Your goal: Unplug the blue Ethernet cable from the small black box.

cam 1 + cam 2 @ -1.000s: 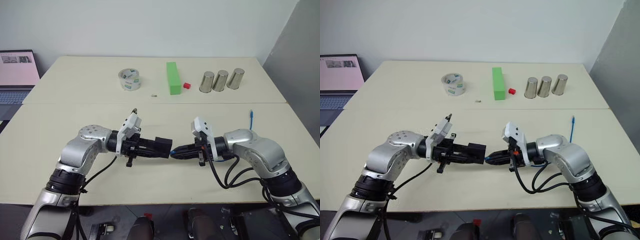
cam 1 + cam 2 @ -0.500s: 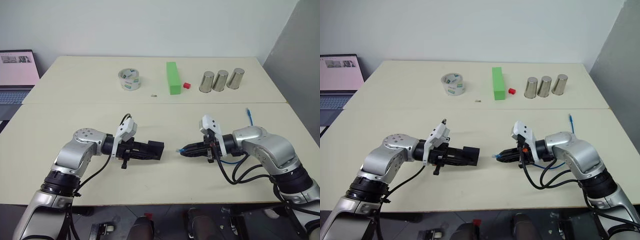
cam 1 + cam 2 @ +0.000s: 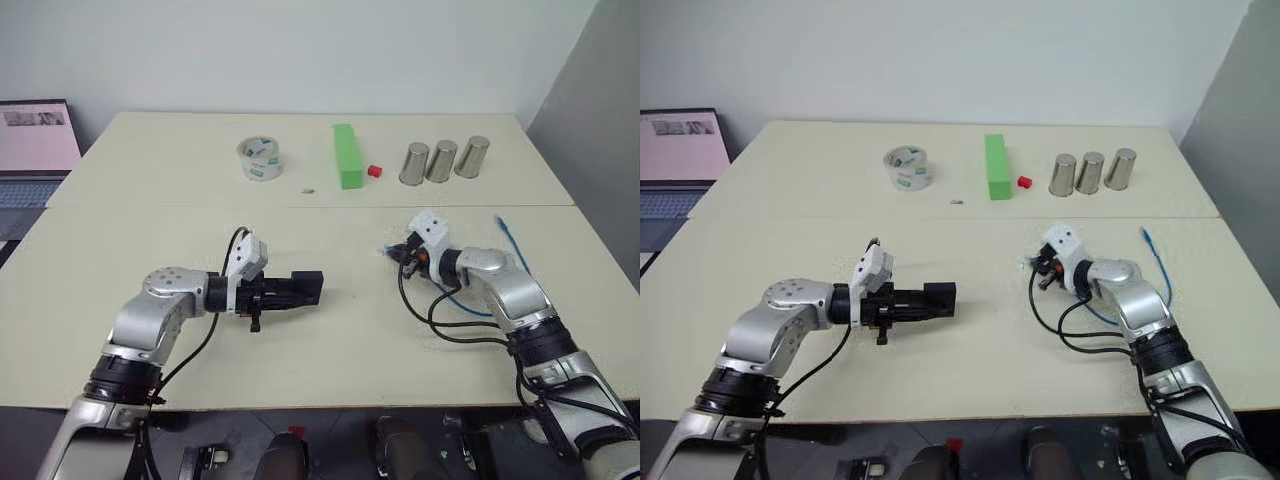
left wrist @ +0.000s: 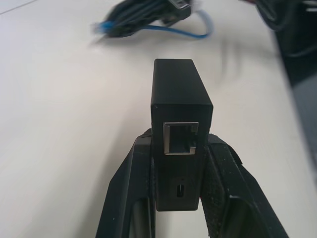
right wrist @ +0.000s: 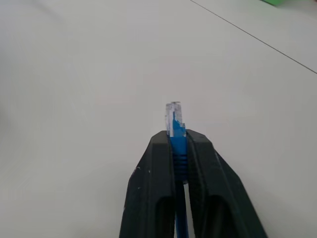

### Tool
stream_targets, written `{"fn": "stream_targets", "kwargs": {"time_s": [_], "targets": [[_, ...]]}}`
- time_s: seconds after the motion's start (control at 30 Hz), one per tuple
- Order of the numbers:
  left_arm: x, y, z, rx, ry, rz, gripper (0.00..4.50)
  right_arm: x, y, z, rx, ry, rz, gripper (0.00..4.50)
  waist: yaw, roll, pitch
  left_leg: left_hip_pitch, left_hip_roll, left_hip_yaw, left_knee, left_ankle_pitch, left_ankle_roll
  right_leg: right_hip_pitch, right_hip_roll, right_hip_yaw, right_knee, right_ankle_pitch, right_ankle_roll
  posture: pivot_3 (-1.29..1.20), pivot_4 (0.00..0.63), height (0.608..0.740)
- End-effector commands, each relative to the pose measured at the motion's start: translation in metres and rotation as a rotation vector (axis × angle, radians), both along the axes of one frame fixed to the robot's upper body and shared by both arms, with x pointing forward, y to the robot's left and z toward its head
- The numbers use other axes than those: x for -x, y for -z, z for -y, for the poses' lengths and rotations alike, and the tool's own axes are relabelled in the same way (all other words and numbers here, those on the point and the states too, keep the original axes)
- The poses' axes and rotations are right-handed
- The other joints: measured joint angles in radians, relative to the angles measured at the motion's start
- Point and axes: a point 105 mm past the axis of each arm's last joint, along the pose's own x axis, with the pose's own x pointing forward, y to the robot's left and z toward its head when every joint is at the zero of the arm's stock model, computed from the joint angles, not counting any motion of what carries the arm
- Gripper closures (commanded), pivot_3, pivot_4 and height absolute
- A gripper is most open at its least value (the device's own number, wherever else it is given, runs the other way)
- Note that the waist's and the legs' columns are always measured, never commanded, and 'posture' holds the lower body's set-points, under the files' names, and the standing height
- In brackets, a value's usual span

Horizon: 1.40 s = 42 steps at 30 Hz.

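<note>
Left wrist view shows the left pincer (image 4: 178,163) clamped tight on the small matte black box (image 4: 179,99), one finger pressed to each flank, with the box's square metal-rimmed port facing the camera and holding no plug. In the left eye view that same box (image 3: 305,289) sits above the pale cream bench (image 3: 150,225), well to the left of the right pincer (image 3: 392,250).

In the right wrist view the right pincer (image 5: 178,148) is nearly closed around the thin bright blue Ethernet cable (image 5: 177,148), its clear plastic plug sticking out just past the fingertips. In the left eye view the blue Ethernet cable (image 3: 510,238) trails back along the right forearm, and its far plug lies on the bench to the right of that pincer. Bare bench lies between the plug and the box.

Beyond the box, toward the wall, are a roll of clear tape (image 3: 259,159), a green rectangular block (image 3: 346,156) lying flat, a small red cube (image 3: 374,171) just beside the block, and three metal cups (image 3: 440,160) in a row. A small dark speck (image 3: 308,188) lies between tape and block. An open laptop (image 3: 35,150) sits far left of the tape.
</note>
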Motion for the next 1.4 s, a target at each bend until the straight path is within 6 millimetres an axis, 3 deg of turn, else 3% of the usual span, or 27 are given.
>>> {"fn": "stream_targets", "kwargs": {"time_s": [0.03,0.2,0.37,0.5,0.63,0.83,1.03,1.27,1.4], "targets": [[-0.014,-0.017,-0.004,0.029,-0.106,0.110,3.70,0.002,-0.008,0.000,-0.035,-0.021,0.015,3.01,-0.001,0.000,0.000,-0.001,0.000,0.000,0.000,0.000,0.000,0.000,0.000,0.000,0.000,0.000,0.000,0.00,0.150,0.740],[-0.045,-0.022,-0.028,0.048,-0.387,0.249,3.70,0.014,-0.032,0.001,-0.095,-0.079,0.032,1.83,0.000,0.000,0.000,-0.001,0.000,0.000,0.000,0.000,0.000,0.000,-0.001,0.000,0.000,0.000,0.000,0.00,0.150,0.740],[-0.075,-0.032,-0.069,0.093,-0.716,0.407,3.70,0.062,-0.075,-0.024,-0.156,-0.397,0.079,0.56,0.004,0.001,0.001,-0.001,0.000,-0.001,0.001,0.000,0.000,0.000,-0.001,-0.001,0.000,0.000,0.000,0.00,0.150,0.740],[-0.084,-0.021,-0.088,0.125,-0.847,0.403,3.70,0.083,-0.097,-0.046,-0.187,-0.511,0.135,0.56,0.001,0.001,0.000,0.000,0.000,-0.001,0.001,0.000,0.000,0.001,-0.001,-0.001,0.000,0.000,0.001,0.00,0.150,0.740],[-0.090,-0.007,-0.101,0.117,-0.998,0.439,2.66,0.095,-0.096,-0.071,-0.185,-0.580,0.138,0.50,0.003,0.000,0.000,0.000,0.000,-0.001,0.001,0.000,0.000,0.001,-0.001,-0.001,0.000,0.001,0.001,0.00,0.150,0.740],[-0.086,0.018,-0.102,0.099,-1.011,0.398,1.37,0.093,-0.091,-0.073,-0.162,-0.570,0.139,0.50,0.015,0.000,0.000,-0.001,-0.001,-0.001,0.001,0.000,0.000,0.000,-0.002,-0.002,0.000,0.001,0.001,0.00,0.150,0.740],[-0.072,0.018,-0.102,0.128,-0.985,0.367,0.03,0.092,-0.091,-0.070,-0.153,-0.550,0.143,0.50,0.016,0.000,0.000,-0.001,-0.001,-0.002,0.001,0.000,0.000,0.000,-0.002,-0.002,0.000,0.001,0.001,0.00,0.150,0.740],[-0.030,0.007,-0.098,-0.001,-0.848,0.277,0.00,0.085,-0.084,-0.043,-0.134,-0.444,0.148,0.50,0.013,0.000,0.000,-0.001,0.000,-0.003,0.001,0.000,0.000,0.000,-0.002,-0.003,0.000,0.001,0.001,0.00,0.150,0.740],[-0.018,-0.007,-0.114,-0.082,-0.847,0.274,0.00,0.081,-0.084,-0.021,-0.123,-0.383,0.151,0.50,0.017,0.000,0.000,0.000,0.000,-0.003,0.001,0.000,0.000,0.001,-0.001,-0.003,0.000,-0.002,0.006,0.00,0.150,0.740]]}}
